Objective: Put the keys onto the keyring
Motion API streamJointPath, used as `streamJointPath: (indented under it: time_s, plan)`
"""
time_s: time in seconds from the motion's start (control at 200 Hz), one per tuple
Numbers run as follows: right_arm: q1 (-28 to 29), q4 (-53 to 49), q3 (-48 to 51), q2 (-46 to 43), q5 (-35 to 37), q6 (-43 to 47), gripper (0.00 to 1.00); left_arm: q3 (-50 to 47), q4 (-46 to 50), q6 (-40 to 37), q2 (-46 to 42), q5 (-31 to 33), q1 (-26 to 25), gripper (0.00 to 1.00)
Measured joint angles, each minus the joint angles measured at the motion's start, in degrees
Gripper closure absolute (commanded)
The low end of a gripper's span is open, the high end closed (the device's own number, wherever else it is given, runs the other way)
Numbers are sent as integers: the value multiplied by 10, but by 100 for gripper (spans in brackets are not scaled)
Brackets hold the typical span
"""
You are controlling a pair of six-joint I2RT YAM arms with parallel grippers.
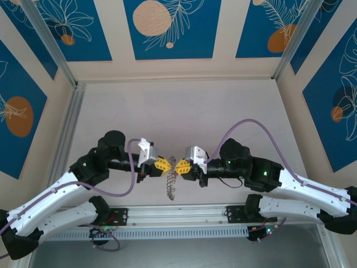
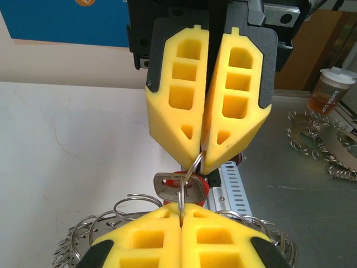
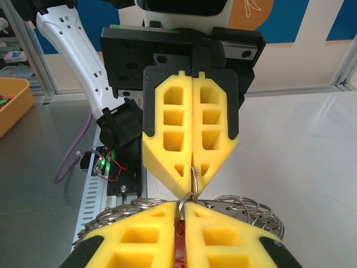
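Facing tip to tip, left pincer (image 2: 181,211) clenches and right pincer (image 2: 199,162), still part open, surrounds the thin silvery metal keyring (image 2: 181,198), red-headed silver key (image 2: 166,183) hanging between.

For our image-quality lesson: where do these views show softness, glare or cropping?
Top external: even, soft light; the keys too small for detail. Left wrist: bright glints on metal, the cup slightly soft. Right wrist: the right gripper's fingers cropped by the lower edge.
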State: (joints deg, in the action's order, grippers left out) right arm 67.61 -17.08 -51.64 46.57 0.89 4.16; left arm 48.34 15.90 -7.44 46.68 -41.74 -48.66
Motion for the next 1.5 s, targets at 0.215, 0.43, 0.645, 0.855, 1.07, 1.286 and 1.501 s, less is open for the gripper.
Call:
streamJointPath:
  time_s: [0.215,0.43,0.645,0.855,1.07,1.286,1.501]
  plan:
    - [2,3,0,0,3,4,91,0,0,0,-1,-3,0,100]
    - [3,4,0,3,3,4,91,0,0,0,-1,-3,0,100]
    - [9,7,0,8,6,6,90,0,0,5,-5,-3,0,100]
    - [25,7,0,13,25,20,87,0,0,9,-6,-3,0,100]
    - [41,3,0,27,37,32,77,0,0,9,-6,3,0,100]
    - [48,-6,1,19,49,32,75,0,-1,9,-9,2,0,100]
    - [48,-27,15,-16,72,22,74,0,-4,9,-11,2,0,100]
